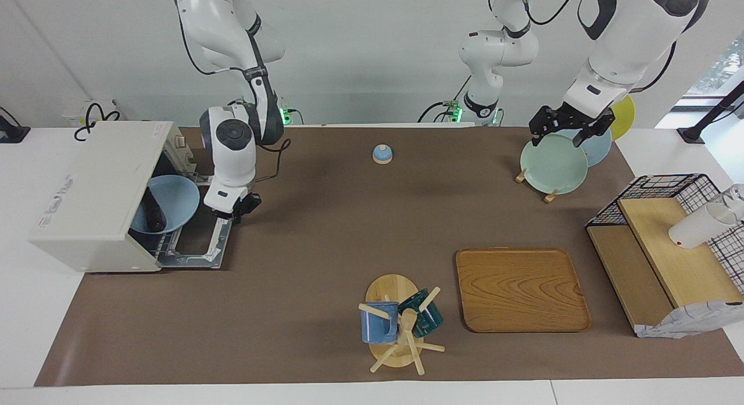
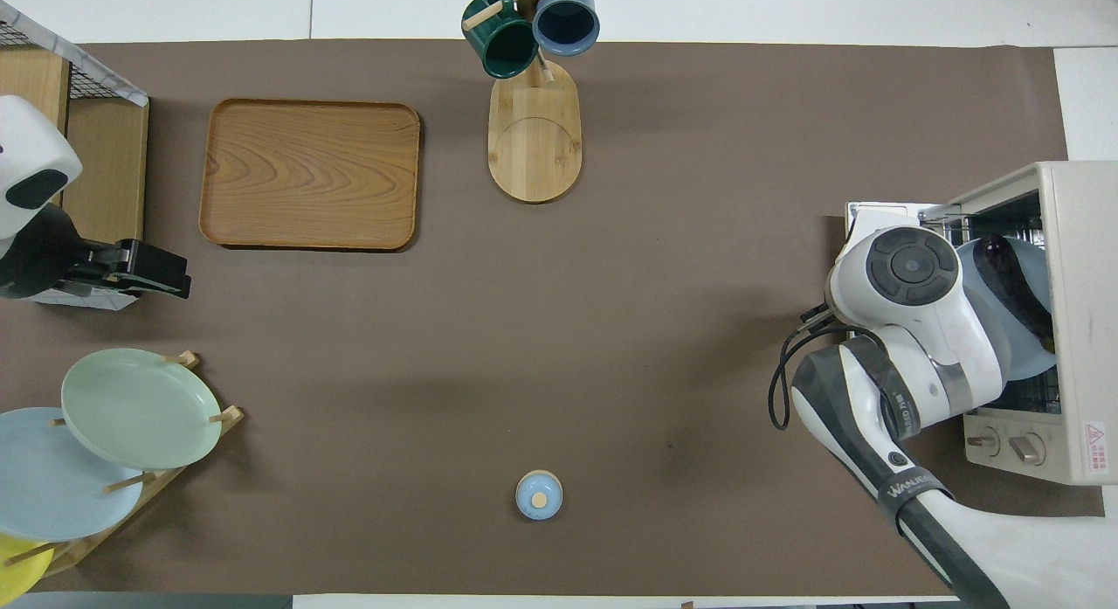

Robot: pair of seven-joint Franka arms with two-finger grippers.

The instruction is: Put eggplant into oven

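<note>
The eggplant [image 1: 154,214] is seen on a blue plate [image 1: 174,203] inside the oven [image 1: 93,196], apparently delivered. The right gripper [image 1: 235,208], clenched empty, is held over the lowered door [image 1: 197,242]. The left gripper [image 1: 567,129], spread open, is parked beside the plate rack [image 1: 535,181].

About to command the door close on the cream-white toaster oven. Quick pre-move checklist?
1. Long dark purple eggplant on the pale blue plate inside the cream-white toaster oven: ok.
2. Plate fully inside: not ok, its rim sticks out past the opening.
3. Drop-down door down flat, nothing lying on it: ok.
4. Right gripper shut and holding nothing: ok.
5. Right gripper clear of the door's swing: not ok, it hangs over the door's edge.
6. Left gripper open, waiting beside the green plate in the rack, away from the oven: ok.
</note>
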